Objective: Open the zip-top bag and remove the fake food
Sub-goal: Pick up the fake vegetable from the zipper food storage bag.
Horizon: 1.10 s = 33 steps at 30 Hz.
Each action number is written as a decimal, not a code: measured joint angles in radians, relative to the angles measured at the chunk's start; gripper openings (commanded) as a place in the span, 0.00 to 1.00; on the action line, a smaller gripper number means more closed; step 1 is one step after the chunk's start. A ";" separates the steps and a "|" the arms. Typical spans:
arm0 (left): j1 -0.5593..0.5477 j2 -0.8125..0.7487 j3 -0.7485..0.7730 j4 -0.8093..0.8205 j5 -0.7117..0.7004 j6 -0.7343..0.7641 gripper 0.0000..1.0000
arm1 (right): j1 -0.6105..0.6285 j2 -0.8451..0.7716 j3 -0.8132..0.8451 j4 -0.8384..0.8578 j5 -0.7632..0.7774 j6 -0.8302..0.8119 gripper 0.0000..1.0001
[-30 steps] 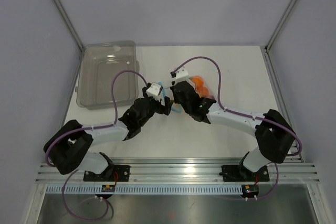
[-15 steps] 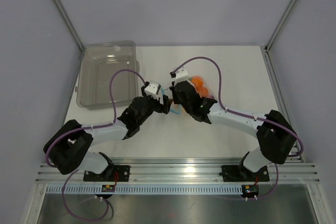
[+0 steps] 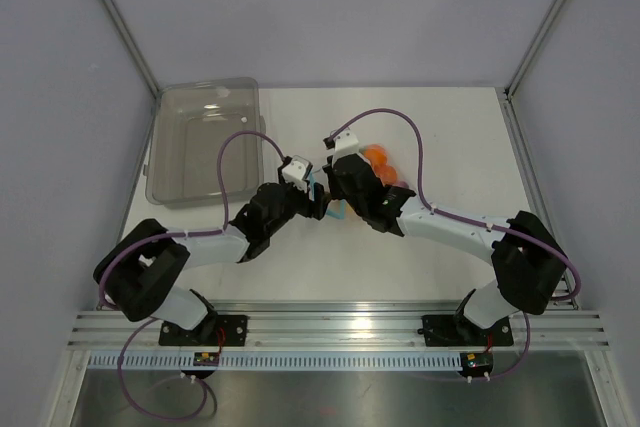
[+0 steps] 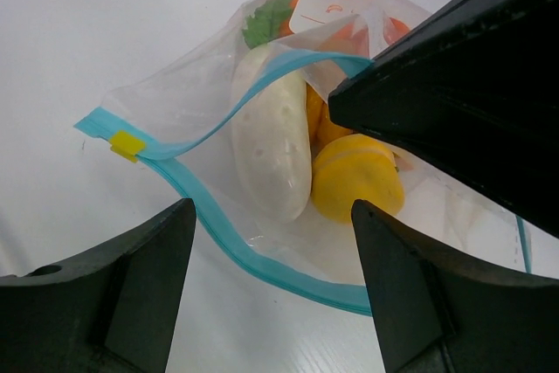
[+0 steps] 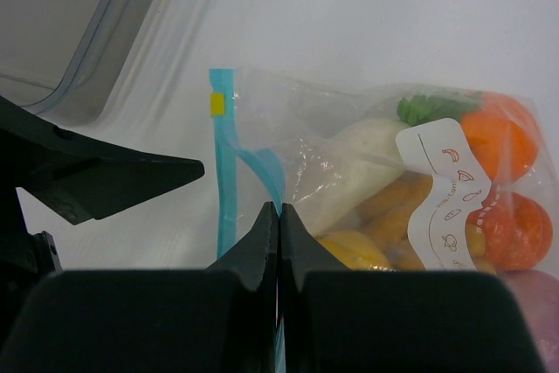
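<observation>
The zip-top bag point(image 4: 192, 93) lies on the white table with its mouth parted, its light blue zip strip point(image 4: 262, 255) curving in front. Inside are the fake food pieces: a white radish point(image 4: 271, 141) with a green top, a yellow piece point(image 4: 358, 176) and orange pieces point(image 5: 507, 185). My right gripper point(image 5: 279, 209) is shut on the bag's upper zip lip. My left gripper point(image 4: 271, 216) is open and empty, its fingers on either side of the lower zip strip, well above the table. In the top view the two grippers, left point(image 3: 318, 207) and right point(image 3: 337, 197), meet at the bag.
An empty smoky-grey rigid tray point(image 3: 200, 142) stands at the back left; its corner shows in the right wrist view point(image 5: 61, 24). Metal frame posts run along the table's sides and the arm bases sit at the near edge.
My left arm has edged a little to the right, closer to the bag's mouth. The right gripper has stayed shut on the bag's lip and has barely moved.
</observation>
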 measured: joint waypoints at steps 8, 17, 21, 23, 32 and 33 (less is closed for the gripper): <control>0.000 0.054 0.024 0.021 0.010 -0.007 0.77 | 0.000 -0.024 -0.003 -0.004 -0.043 0.027 0.00; 0.000 0.113 0.056 0.038 0.015 -0.007 0.78 | 0.000 -0.079 -0.027 -0.004 -0.100 0.073 0.00; 0.000 0.129 0.061 0.039 0.016 -0.003 0.78 | 0.000 -0.079 -0.029 -0.009 -0.108 0.082 0.00; 0.005 0.148 0.084 0.018 0.011 0.001 0.79 | -0.005 -0.079 -0.029 -0.017 -0.107 0.083 0.00; 0.009 0.246 0.188 -0.089 -0.018 0.002 0.82 | -0.025 -0.072 -0.038 -0.053 -0.061 0.101 0.00; 0.010 0.251 0.192 -0.094 -0.018 0.001 0.82 | -0.025 -0.068 -0.039 -0.054 -0.057 0.103 0.00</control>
